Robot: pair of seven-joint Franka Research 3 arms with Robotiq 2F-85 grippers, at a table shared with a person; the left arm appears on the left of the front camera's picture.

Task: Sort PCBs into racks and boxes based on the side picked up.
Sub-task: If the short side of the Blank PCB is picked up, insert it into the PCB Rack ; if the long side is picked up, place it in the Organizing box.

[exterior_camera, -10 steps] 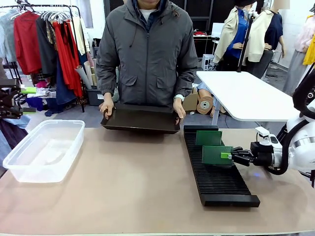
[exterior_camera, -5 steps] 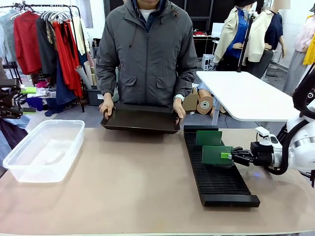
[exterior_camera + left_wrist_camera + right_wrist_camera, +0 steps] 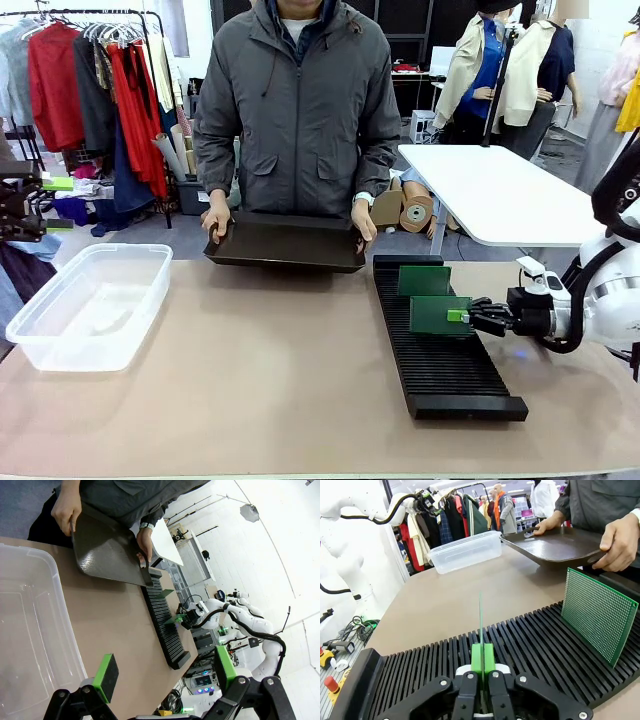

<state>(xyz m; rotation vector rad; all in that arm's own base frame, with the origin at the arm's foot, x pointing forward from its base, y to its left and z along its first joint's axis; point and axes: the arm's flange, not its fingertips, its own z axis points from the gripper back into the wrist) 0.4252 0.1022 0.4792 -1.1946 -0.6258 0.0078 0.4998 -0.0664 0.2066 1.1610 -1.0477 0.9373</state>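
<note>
A long black slotted rack (image 3: 440, 345) lies on the table's right half. One green PCB (image 3: 423, 281) stands upright in a far slot. A second PCB (image 3: 440, 315) stands on edge over the rack's middle, with my right gripper (image 3: 466, 316) shut on its right edge. From the right wrist this held PCB (image 3: 481, 622) appears edge-on between the green pads (image 3: 482, 661), and the standing PCB (image 3: 597, 614) is off to the right. My left gripper (image 3: 162, 672) hangs open over the clear plastic box (image 3: 30, 635), which sits at the table's left (image 3: 90, 305).
A person stands at the far side and holds a shallow black tray (image 3: 287, 243) by both ends, tilted at the table's edge. A white table (image 3: 500, 195) stands behind on the right. Bare tabletop (image 3: 270, 370) lies between box and rack.
</note>
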